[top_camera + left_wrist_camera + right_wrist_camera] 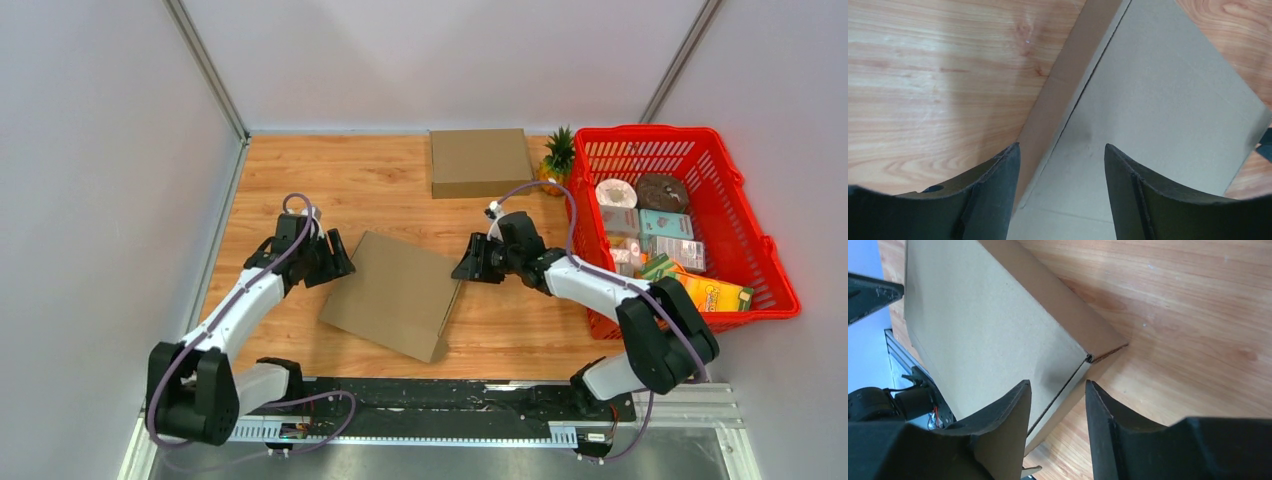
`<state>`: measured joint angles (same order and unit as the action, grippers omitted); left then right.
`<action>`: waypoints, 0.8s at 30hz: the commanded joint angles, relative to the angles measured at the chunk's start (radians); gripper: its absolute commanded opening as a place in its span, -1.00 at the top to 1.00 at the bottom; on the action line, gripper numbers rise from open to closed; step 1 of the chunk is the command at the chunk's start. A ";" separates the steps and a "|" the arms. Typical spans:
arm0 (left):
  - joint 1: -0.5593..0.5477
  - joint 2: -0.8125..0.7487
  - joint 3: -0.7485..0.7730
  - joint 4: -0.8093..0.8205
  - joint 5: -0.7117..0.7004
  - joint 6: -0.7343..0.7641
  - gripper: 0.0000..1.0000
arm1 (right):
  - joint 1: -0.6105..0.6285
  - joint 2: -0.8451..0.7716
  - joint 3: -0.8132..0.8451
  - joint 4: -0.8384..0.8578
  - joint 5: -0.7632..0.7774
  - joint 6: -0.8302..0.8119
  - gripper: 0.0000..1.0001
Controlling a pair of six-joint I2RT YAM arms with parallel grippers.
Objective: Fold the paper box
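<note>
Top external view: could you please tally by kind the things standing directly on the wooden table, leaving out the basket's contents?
Cardboard boxes: 2, one in the middle, one at the back
Red basket: 1
Pineapple: 1
Total: 4

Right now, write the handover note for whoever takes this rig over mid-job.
Paper box: lying on the table, formed and closed.
Left end effector: open, at the box's left edge, holding nothing.
Right end effector: open, at the box's right corner, holding nothing.
Done: the box looks folded shut.
Left: probably only to confirm it is fully tucked, then back both arms off.
</note>
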<state>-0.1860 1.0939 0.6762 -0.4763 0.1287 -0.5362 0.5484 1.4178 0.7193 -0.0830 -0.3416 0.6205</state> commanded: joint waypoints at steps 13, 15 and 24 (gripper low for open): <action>0.169 0.195 0.088 0.070 0.308 0.091 -0.48 | -0.108 0.056 -0.098 0.074 -0.060 -0.025 0.54; 0.169 0.186 0.039 0.134 0.357 0.064 -0.49 | -0.111 0.049 -0.113 0.074 -0.036 -0.036 0.55; 0.166 0.003 -0.147 0.280 0.559 -0.065 -0.51 | -0.145 0.046 -0.152 0.057 0.068 -0.039 0.68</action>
<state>-0.0200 1.2140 0.5751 -0.2741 0.5930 -0.5461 0.4377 1.4399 0.6174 0.0761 -0.4656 0.6277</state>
